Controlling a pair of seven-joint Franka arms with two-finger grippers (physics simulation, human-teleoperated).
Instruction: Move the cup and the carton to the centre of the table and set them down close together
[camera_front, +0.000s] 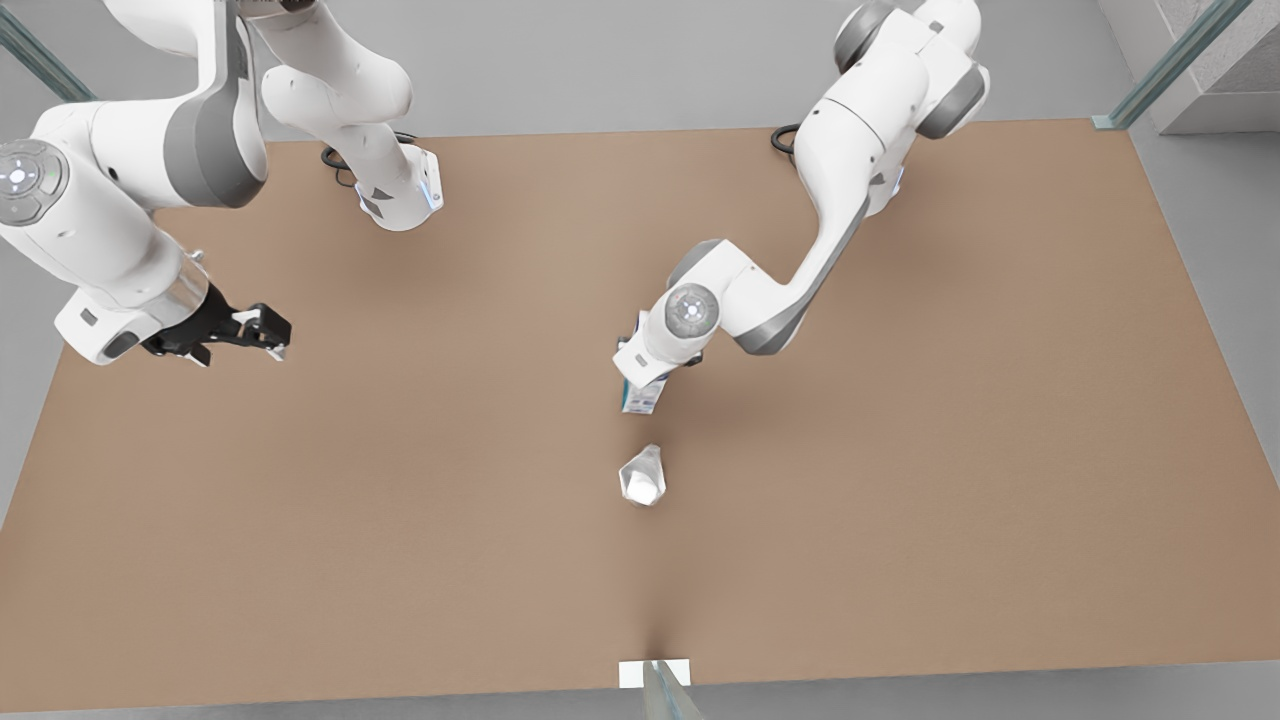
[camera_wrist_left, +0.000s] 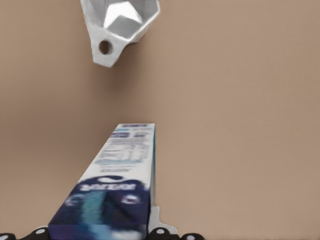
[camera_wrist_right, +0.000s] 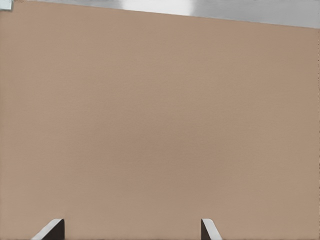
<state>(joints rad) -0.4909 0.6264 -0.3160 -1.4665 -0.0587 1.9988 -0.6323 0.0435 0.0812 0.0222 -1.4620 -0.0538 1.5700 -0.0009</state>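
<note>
The dark blue and white carton (camera_front: 640, 398) (camera_wrist_left: 115, 180) sits in my left gripper (camera_front: 645, 385) (camera_wrist_left: 100, 234), which is shut on it near the middle of the table (camera_front: 900, 450). The silver faceted cup (camera_front: 642, 477) (camera_wrist_left: 120, 25) rests on the tabletop a short gap in front of the carton, apart from it, and it looks tipped with its narrow end toward the carton. My right gripper (camera_front: 275, 340) (camera_wrist_right: 131, 230) hangs open over bare table at the front view's left, far from both objects.
A small white tag (camera_front: 655, 673) marks the table's near edge, with a slim glassy strip (camera_front: 665, 695) beside it. Both arm bases (camera_front: 400, 195) stand at the far edge. Grey floor surrounds the table.
</note>
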